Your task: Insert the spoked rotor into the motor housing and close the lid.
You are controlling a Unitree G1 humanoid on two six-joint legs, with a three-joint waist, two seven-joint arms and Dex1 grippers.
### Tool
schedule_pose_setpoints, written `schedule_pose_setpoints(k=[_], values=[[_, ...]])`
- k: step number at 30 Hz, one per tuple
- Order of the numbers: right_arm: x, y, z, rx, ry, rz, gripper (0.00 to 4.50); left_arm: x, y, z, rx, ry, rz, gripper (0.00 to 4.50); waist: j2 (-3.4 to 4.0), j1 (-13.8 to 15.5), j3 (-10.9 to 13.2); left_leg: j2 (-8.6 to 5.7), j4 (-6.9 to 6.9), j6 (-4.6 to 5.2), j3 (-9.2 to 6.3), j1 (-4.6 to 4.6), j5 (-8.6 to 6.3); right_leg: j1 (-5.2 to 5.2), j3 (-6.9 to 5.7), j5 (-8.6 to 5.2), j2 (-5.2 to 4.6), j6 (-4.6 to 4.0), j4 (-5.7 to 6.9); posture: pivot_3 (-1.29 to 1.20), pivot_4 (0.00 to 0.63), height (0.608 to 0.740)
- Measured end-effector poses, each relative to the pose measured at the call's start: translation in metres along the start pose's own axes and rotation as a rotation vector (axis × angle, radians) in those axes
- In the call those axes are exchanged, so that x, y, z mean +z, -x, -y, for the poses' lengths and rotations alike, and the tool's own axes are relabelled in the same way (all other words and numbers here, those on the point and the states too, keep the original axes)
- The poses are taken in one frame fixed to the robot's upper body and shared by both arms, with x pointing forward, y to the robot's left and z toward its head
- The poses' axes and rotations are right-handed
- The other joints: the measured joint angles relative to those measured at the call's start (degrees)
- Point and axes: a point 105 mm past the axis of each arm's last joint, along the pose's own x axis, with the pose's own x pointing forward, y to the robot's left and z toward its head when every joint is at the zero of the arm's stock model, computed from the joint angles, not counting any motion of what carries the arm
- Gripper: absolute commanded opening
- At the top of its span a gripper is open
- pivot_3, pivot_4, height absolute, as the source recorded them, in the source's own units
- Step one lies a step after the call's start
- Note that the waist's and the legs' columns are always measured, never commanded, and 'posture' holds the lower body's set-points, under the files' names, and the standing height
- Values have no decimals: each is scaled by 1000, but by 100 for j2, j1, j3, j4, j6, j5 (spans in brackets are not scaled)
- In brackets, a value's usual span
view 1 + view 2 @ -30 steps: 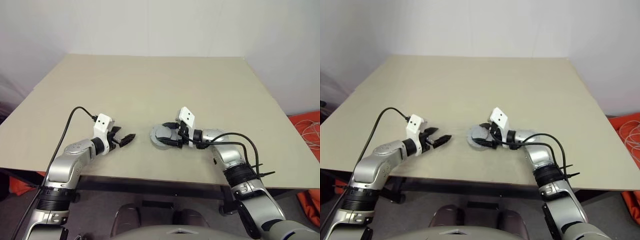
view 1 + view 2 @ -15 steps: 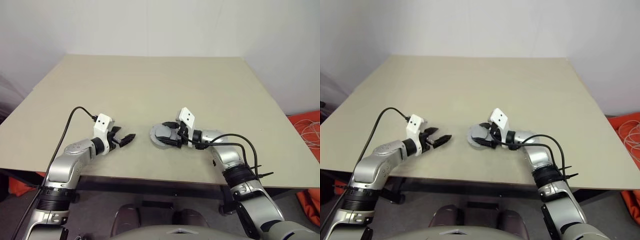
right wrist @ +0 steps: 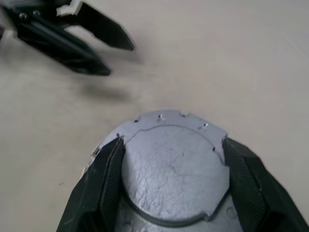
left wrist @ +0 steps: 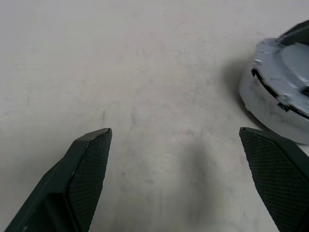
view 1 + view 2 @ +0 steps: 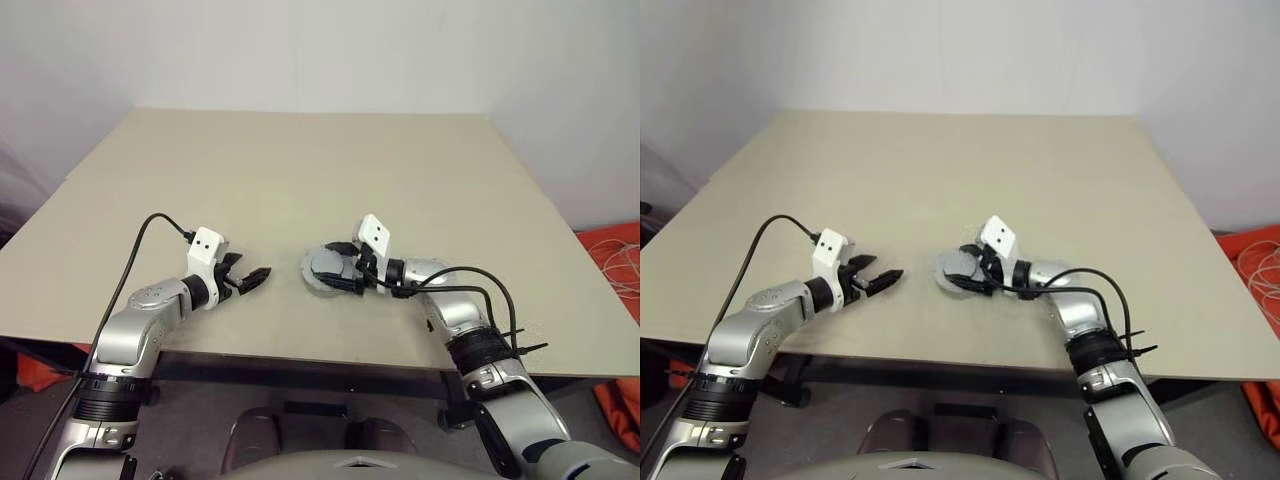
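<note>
Right gripper (image 3: 171, 188): one; its two black fingers (image 3: 104, 186) are clamped on opposite edges of the lid (image 3: 171, 166). Against the pictures of a second ago the hand has turned very slightly on the spot; nothing else has shifted. Judgement: this reads as the lid being seated or twisted home, the closing step nearly done.

Lid: one, a flat grey disc lying flush on top of the motor housing (image 4: 270, 108), near the front middle of the table (image 5: 300, 170).

Motor housing: one, a round pale puck resting on the table directly beneath the lid; its windings are covered.

Spoked rotor: none visible on the table; presumably already inside the housing, though this cannot be confirmed.

Left gripper (image 5: 252, 276): one; fingers spread wide and empty, hovering just over the table a little apart from the housing, unchanged from a second ago.

Loose parts elsewhere on the table: none counted.
</note>
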Motion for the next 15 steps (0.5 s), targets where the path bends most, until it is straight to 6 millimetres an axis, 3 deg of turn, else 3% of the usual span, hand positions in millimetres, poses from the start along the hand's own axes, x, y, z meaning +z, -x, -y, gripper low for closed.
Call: schedule_pose_setpoints(k=[10,15], values=[[-2,-1,1,-5,22,-9,3118,-1,0,-1,7,2,-2,4500,0,-2,0,0,0,-2,0,27,1,32,0,-13,0,22,-5,0,0,740],[1,3,-5,41,-81,29,3118,-1,0,-1,9,2,-2,4500,0,2,0,-1,-19,1,-1,20,0,25,0,-6,0,10,-15,0,0,740]])
